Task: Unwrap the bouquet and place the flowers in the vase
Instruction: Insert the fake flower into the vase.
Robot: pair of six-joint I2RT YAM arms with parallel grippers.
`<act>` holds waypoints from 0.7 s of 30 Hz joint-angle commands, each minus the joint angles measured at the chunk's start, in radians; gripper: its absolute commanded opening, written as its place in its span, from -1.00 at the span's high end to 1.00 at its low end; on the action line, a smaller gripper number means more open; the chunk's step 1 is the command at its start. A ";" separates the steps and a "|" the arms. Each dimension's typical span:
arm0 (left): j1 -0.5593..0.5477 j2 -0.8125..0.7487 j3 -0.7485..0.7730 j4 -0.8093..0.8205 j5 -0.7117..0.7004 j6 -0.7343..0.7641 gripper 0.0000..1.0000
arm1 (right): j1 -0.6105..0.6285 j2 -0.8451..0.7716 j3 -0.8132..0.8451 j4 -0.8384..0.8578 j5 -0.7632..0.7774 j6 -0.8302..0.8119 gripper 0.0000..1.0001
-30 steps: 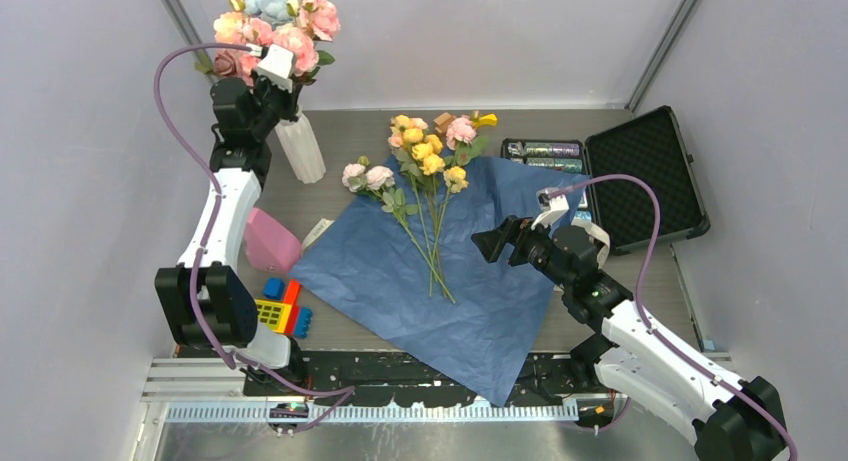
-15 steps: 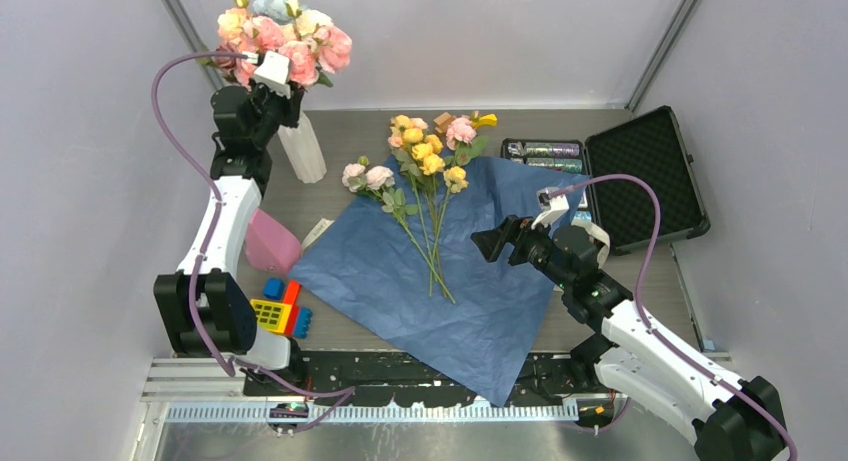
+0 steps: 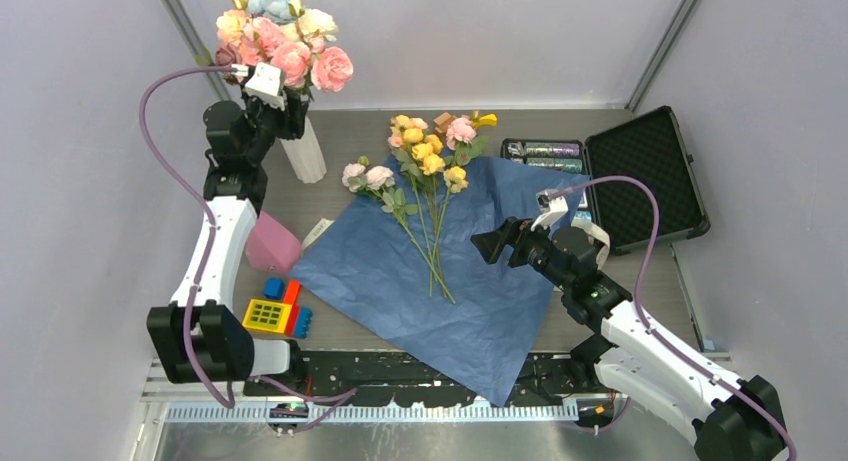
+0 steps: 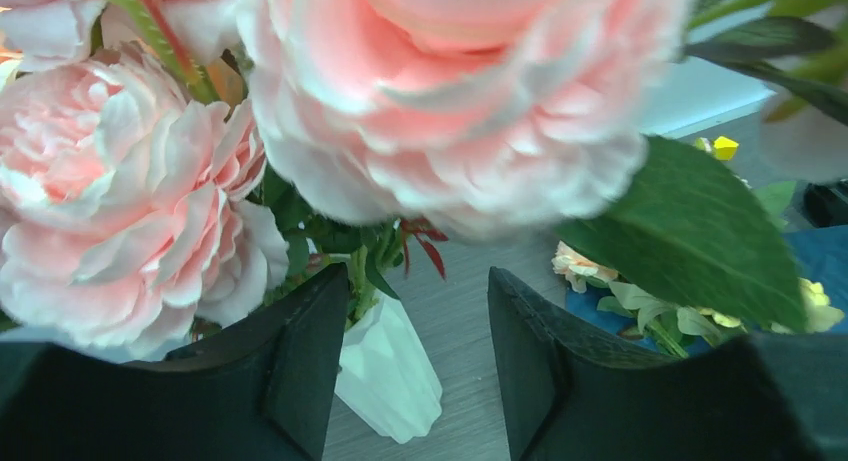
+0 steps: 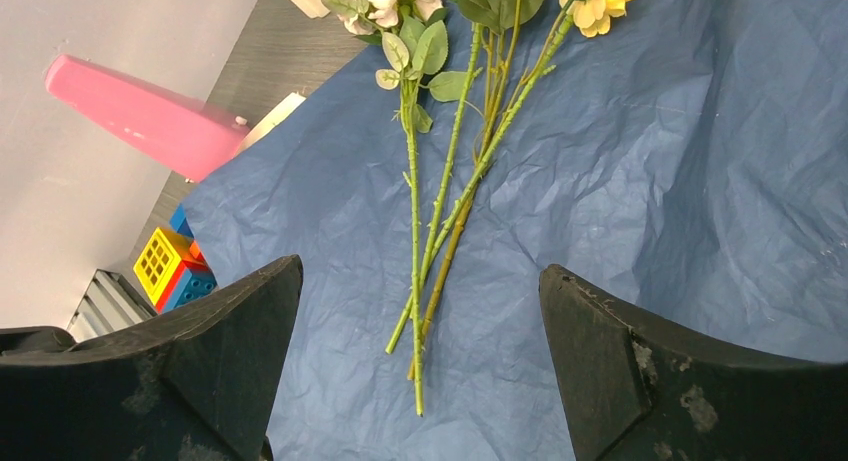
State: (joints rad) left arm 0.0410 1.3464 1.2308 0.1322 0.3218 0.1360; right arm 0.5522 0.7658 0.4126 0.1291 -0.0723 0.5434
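Observation:
The bouquet lies unwrapped: its blue paper wrap (image 3: pixel 480 281) is spread flat on the table. The flowers (image 3: pixel 428 156), yellow and pink roses, rest on it with their green stems (image 5: pixel 445 201) pointing towards me. The white ribbed vase (image 3: pixel 303 153) stands at the back left and holds a bunch of big pink blooms (image 3: pixel 290 41). My left gripper (image 3: pixel 285 106) is at the vase's mouth, open, with nothing between its fingers; the vase (image 4: pixel 388 376) shows below it. My right gripper (image 3: pixel 490 243) hovers open above the wrap, to the right of the stems.
A pink cone block (image 3: pixel 270 243) and coloured toy bricks (image 3: pixel 278 311) sit left of the wrap. An open black case (image 3: pixel 645 176) and a box of small items (image 3: pixel 545 151) lie at the back right. Grey walls close in on both sides.
My left gripper has opened and drawn back a little from the big blooms, which now stand free in the vase. The right arm has not moved.

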 commanded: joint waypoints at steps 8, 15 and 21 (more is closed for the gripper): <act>0.006 -0.187 -0.058 -0.182 0.066 -0.061 -0.46 | -0.005 -0.025 -0.001 0.050 -0.011 0.019 -0.87; 0.002 -0.353 -0.182 -0.309 0.123 -0.297 -0.74 | -0.005 -0.006 0.063 -0.078 0.009 0.008 -0.81; 0.003 -0.441 -0.306 -0.455 0.062 -0.486 -0.78 | 0.006 0.111 0.127 -0.156 0.001 0.017 -0.64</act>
State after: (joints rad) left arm 0.0414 0.9314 0.9733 -0.1795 0.4198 -0.1875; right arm 0.5522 0.8116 0.4694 0.0219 -0.0723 0.5529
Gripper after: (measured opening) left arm 0.885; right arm 0.840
